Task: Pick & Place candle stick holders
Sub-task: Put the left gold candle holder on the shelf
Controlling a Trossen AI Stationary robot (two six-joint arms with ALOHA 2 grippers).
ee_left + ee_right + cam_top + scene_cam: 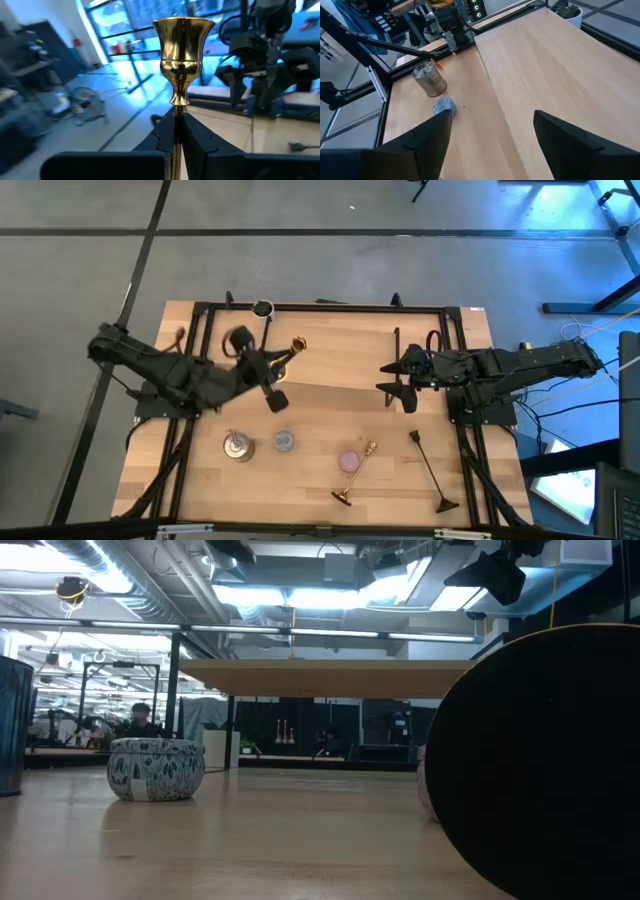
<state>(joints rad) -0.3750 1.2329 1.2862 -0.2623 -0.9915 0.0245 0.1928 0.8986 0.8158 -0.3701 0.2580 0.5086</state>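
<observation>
Shiny gold candlestick [181,55], pink candle [349,461], blue-patterned white tin [156,768], pale wood table [330,420].

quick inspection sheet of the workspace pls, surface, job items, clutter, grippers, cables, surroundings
surface: wooden table, black frame around it
job's things: one brass candlestick held in the left gripper; second candlestick lying near the front edge
clutter: silver tin, blue-grey candle, pink candle, black snuffer-like rod
grippers: left shut on the stem; right gripper open, empty
cables: bundle beside the right arm
surroundings: grey floor; person far behind
</observation>
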